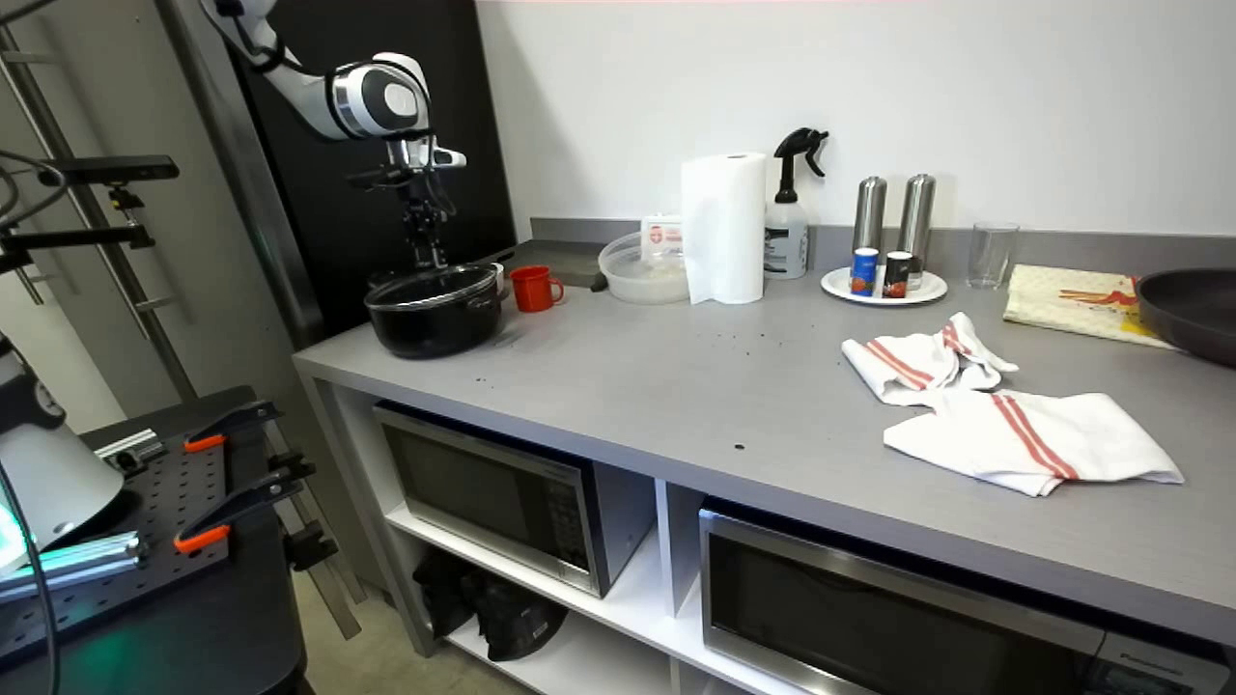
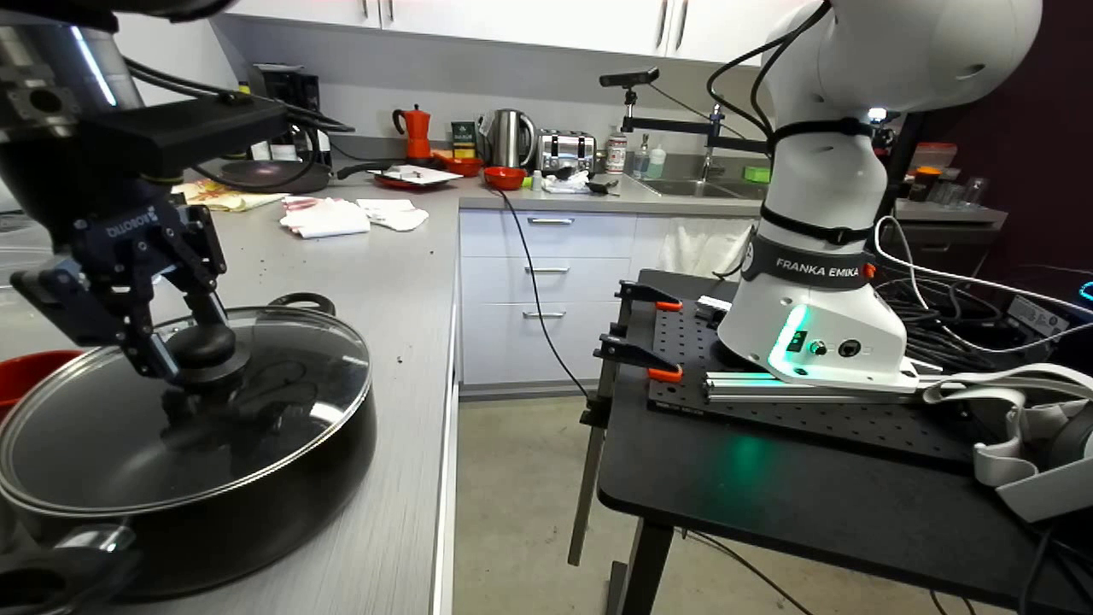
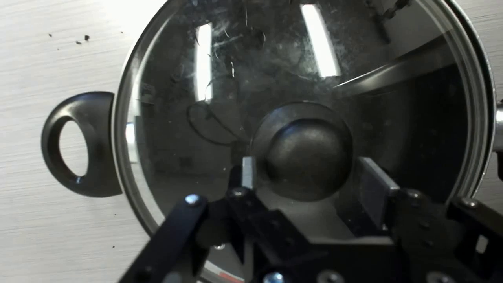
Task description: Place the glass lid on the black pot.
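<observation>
One knob (image 3: pixel 310 157) stands between the fingers (image 3: pixel 373 192) of your gripper (image 2: pixel 183 335), and those fingers are spread, not pinching it. In the wrist view you can see a thin gap beside each pad, though I cannot rule out a light brush on one side. You are lined up on the knob for a good reason: it is the only raised part of the glass lid (image 3: pixel 283 84), the rest being smooth glass and a metal rim with little to hold.

The lid lies on the black pot (image 2: pixel 248 521), its rim following the pot's rim in an exterior view; I can't check the seating all the way round. With the glass carried by the pot, spread fingers suit you: no weight hangs from the gripper. So I would judge the placing itself done, or nearly so, with backing straight up the next call. Rise squarely, because a sideways drift could catch the knob and drag the lid off its seat.

The pot stands at the end of the bench (image 1: pixel 676 386), probably to suit your arm's reach. Its loop handle (image 3: pixel 103 145) sticks out beyond the lid, so it shouldn't foul the rim. Near the pot is a red mug (image 1: pixel 531 288); leave it room when you swing away.
</observation>
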{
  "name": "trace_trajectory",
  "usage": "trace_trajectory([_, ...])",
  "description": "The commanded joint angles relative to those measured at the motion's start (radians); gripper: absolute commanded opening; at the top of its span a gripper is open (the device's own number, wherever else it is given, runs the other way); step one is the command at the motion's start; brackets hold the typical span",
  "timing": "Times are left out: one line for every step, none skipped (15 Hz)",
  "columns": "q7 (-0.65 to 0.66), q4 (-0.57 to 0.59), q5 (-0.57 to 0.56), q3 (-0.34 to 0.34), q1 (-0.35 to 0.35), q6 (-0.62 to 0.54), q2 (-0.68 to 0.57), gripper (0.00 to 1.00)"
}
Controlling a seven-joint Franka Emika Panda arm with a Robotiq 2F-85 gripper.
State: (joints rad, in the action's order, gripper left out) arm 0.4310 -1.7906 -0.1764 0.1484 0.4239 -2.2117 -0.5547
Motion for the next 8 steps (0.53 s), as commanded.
trace_trajectory([-0.027,0.025,0.026,0.005,-0.002,0.029,0.002,0.97])
trace_trajectory([-0.027,0.027,0.025,0.004,-0.002,0.03,0.002,1.0])
trace_trajectory([-0.027,0.029,0.025,0.004,-0.002,0.03,0.002,1.0])
trace_trajectory([-0.026,0.031,0.025,0.004,-0.001,0.031,0.002,1.0])
trace_trajectory([-0.025,0.032,0.025,0.004,-0.001,0.031,0.002,1.0])
trace_trajectory([-0.024,0.033,0.025,0.003,-0.001,0.031,0.001,1.0])
trace_trajectory([-0.025,0.033,0.026,0.003,-0.002,0.031,0.001,1.0])
trace_trajectory([-0.025,0.032,0.026,0.003,-0.003,0.032,0.001,1.0])
